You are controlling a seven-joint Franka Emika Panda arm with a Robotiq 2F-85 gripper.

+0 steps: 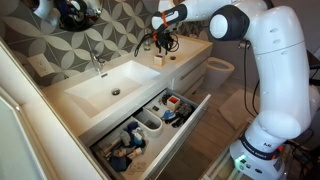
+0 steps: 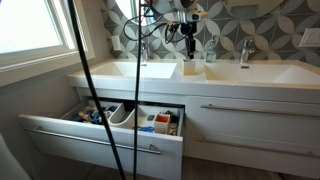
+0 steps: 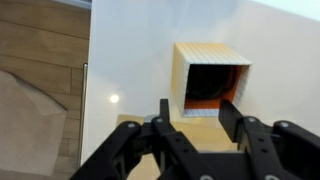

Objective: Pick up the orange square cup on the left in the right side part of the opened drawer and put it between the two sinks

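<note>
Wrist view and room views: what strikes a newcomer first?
The big white robot arm, stretched over the gap between the two sinks. Below, the opened drawer shows its clutter. In the wrist view the orange square cup sits on white counter beyond the spread fingers.

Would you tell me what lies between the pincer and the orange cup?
Nothing does. In the wrist view the cup stands on the white counter just beyond the pincer, with no other object between them.
</note>
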